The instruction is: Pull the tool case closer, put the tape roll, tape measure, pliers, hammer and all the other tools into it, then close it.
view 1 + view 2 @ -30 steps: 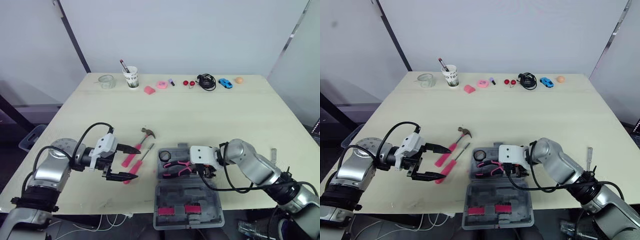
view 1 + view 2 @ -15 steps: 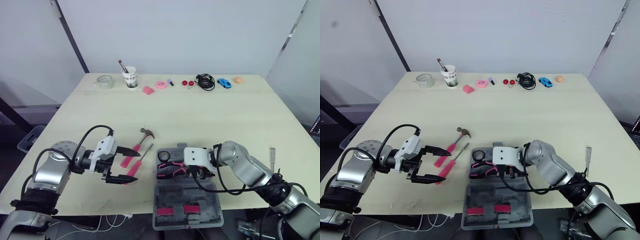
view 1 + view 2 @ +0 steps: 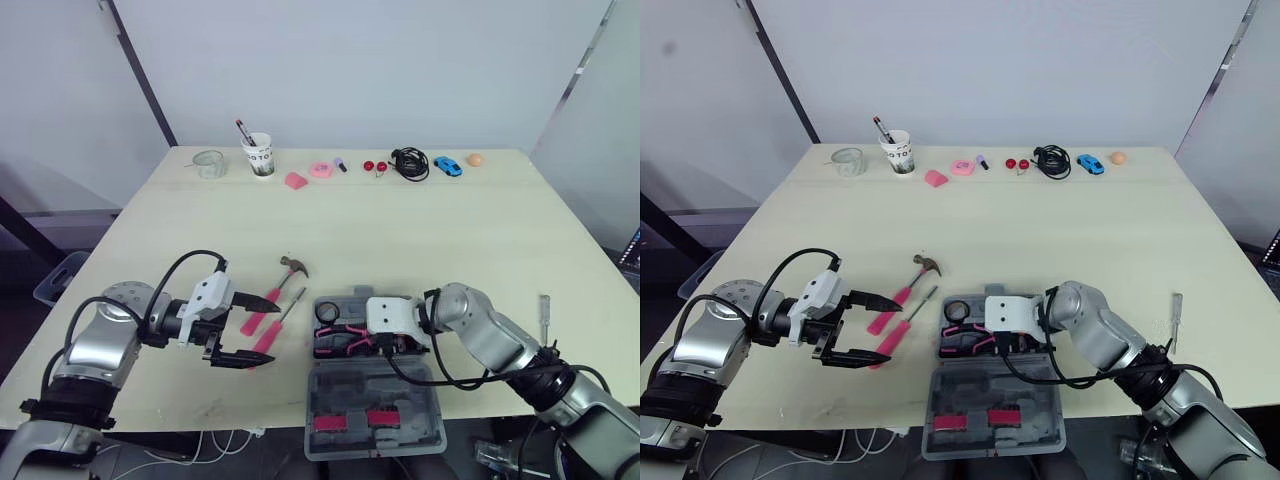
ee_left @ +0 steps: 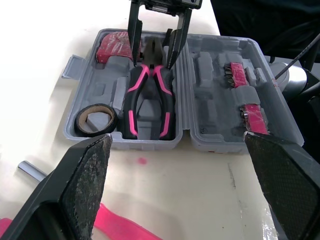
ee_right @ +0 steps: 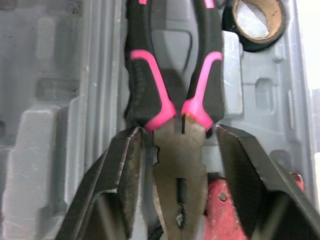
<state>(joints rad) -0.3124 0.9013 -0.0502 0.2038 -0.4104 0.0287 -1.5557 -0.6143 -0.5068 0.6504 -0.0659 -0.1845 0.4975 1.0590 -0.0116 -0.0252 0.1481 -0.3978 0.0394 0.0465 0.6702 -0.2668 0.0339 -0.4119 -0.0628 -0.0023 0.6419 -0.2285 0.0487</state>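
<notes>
Item one, tool case (image 3: 425, 395): grey, lying open and flat at the near edge of the bench (image 3: 400, 230), its lid half toward me with pink-banded holders in it. Item two, pliers (image 4: 150, 100): black and pink grips, seated in their moulded recess in the far half of the case. Item three, tape roll (image 4: 95, 119): dark, lying flat in the recess just beside the pliers' grips. Item four, tape measure (image 4: 114, 44): red, in the corner of the same half, next to the pliers' head. Item five, hammer (image 3: 296, 266): on the bench left of the case, pink handle slanting toward me. Item six, screwdriver (image 3: 266, 338): pink handle, lying alongside the hammer, between it and the case. Item seven, my right fingers (image 5: 122, 175): parted, one on each side of the pliers' metal head inside the case, with a gap showing on both sides, so nothing gripped. Item eight, my left fingers (image 3: 240, 361): spread wide and empty, over the hammer handle and screwdriver, pointing toward the case. Sundries along the far edge: paper cup (image 3: 261, 155), glass jar (image 3: 211, 163), black cable (image 3: 411, 162).
</notes>
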